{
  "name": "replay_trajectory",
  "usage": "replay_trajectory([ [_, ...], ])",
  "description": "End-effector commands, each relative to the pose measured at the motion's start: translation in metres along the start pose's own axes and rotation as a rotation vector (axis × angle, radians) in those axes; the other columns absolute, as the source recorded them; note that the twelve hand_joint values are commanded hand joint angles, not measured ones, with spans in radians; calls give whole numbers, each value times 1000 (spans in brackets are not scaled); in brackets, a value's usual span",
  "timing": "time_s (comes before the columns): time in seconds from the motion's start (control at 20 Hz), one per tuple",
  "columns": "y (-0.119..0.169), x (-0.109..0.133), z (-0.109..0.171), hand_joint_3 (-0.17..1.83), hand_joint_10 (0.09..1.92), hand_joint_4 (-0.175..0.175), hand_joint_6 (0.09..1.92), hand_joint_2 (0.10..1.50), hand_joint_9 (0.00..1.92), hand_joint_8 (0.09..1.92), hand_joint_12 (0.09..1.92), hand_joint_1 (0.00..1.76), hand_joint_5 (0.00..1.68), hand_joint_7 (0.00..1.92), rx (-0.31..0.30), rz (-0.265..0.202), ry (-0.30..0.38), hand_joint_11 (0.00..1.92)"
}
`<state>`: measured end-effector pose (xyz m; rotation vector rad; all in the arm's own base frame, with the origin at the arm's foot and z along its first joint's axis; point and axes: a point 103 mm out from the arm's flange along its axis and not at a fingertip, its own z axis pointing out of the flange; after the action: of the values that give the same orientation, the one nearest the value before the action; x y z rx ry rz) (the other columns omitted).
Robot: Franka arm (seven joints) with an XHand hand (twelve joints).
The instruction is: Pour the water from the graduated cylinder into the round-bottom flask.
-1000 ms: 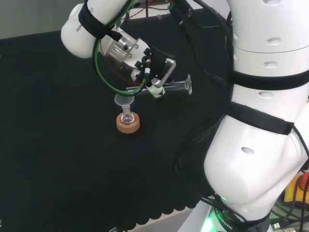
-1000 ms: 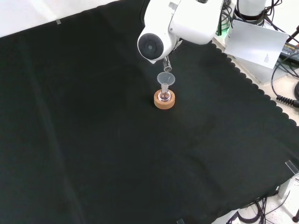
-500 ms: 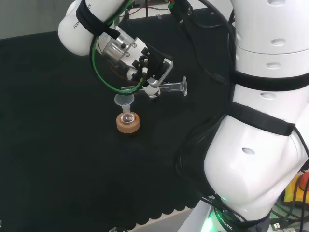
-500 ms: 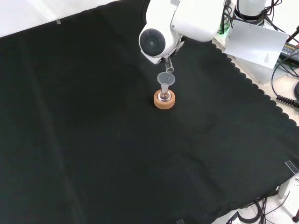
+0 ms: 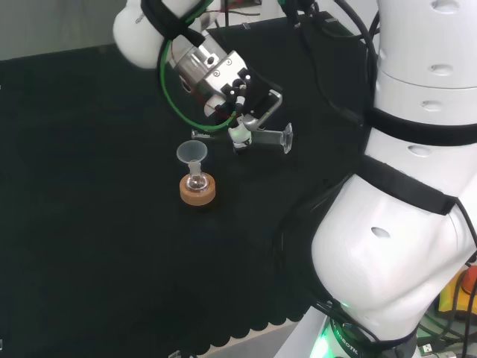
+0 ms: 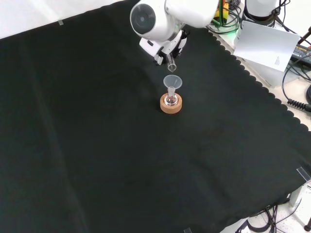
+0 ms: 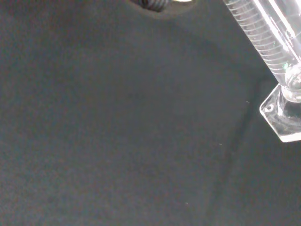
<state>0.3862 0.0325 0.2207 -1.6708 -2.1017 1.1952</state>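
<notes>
In the head view the round-bottom flask (image 5: 197, 184), with a funnel (image 5: 191, 154) in its neck, stood on the cork ring (image 5: 197, 191). Beyond the ring, the hand (image 5: 240, 97) seemingly curled around the graduated cylinder (image 5: 257, 138), which lay nearly horizontal, its mouth just short of the funnel.

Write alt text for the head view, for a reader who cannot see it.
A robot hand holds a clear graduated cylinder lying nearly level above a black cloth. Below its mouth end, slightly lower left, a small round-bottom flask with a funnel in its neck sits on a cork ring.
</notes>
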Motion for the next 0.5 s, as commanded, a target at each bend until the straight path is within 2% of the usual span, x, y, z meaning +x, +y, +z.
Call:
replay_trajectory([
  [0.05,9,-24,14,1,87,-175,1032,1120,1432,1024,829,1259,954,986,-112,-73,167,1147],
  [0.3,15,-36,17,1,87,-175,1035,1121,1432,1028,831,1259,952,984,-196,-111,207,1149],
  [0.5,21,-43,17,1,87,-175,1037,1122,1432,1030,833,1258,951,982,-234,-154,234,1150],
])
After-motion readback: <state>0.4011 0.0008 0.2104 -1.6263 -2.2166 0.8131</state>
